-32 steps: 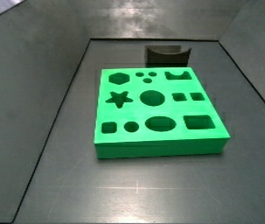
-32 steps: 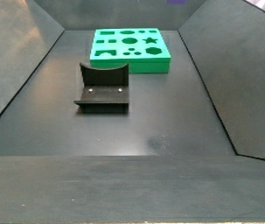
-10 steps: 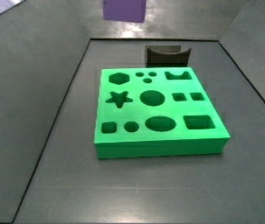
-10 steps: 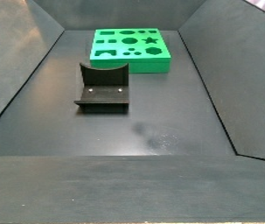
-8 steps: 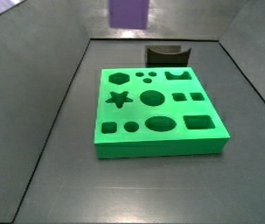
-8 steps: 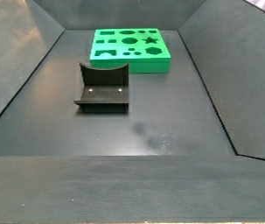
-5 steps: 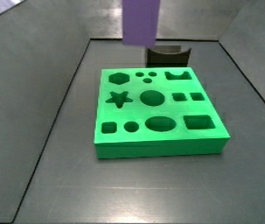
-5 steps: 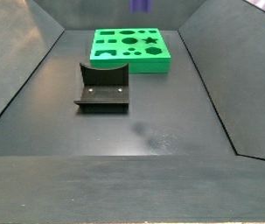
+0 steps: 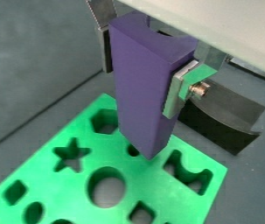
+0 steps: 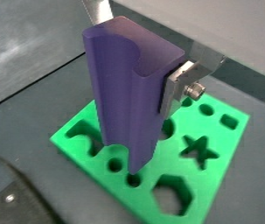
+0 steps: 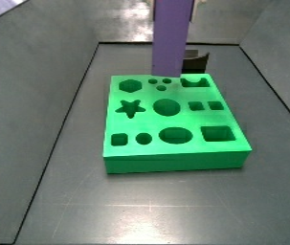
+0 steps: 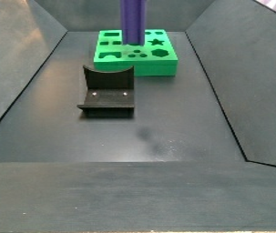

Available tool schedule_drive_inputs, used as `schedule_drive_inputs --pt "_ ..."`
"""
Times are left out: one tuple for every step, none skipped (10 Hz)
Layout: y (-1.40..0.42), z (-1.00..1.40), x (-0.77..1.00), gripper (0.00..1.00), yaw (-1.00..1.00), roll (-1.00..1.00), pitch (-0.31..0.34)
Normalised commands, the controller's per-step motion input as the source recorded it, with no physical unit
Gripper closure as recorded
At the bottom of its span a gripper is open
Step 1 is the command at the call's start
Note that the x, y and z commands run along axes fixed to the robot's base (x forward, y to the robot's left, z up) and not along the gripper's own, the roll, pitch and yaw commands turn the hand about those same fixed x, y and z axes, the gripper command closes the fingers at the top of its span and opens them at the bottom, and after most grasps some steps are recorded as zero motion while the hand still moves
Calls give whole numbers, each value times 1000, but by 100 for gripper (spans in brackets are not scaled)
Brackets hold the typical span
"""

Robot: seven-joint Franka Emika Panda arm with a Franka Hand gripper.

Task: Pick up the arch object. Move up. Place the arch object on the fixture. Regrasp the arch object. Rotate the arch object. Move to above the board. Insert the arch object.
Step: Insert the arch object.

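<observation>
Dark grey floor and sloping grey walls frame your scene, with the board lying toward one end of the floor and the fixture standing apart from it near the middle. You have the arch object hanging upright, its long axis vertical, the lower end pointing down at the board's top face. In both side views that lower end sits over the board's edge nearest the fixture, close to the small round cutouts; whether it touches the green surface cannot be told.

Your claw grips the purple piece near its upper end, closed on it from two sides. In a wrist view one silver finger presses flat against the block's side, with a bolt showing beside it; in a wrist view the matching plate does the same. The arm itself stays out of the side views, above the top of each picture, so you see only the block and, in one view, your claw's fingertips coming down from there.

Around the piece, the board's star, hexagon, circles, squares and arch cutouts lie open and dark. Behind the board in a side view, the fixture stands partly hidden by the hanging block.
</observation>
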Motion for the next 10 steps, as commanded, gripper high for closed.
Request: schedule_drive_inputs --pt "311 -354 1000 100 0 170 57" --pt "269 -346 1000 100 0 181 33" --pt "129 -374 1000 100 -80 243 0" --pt "0 -360 1000 100 -123 289 -11" --pt "-89 -169 1000 100 0 79 -121" --pt "-343 -149 997 100 0 47 -169" --pt "-463 -123 857 100 63 47 -184" --pt "-331 -100 809 100 149 0 -194" --pt "-129 -431 274 100 397 157 -163" --pt "0 -534 -34 100 720 230 -223"
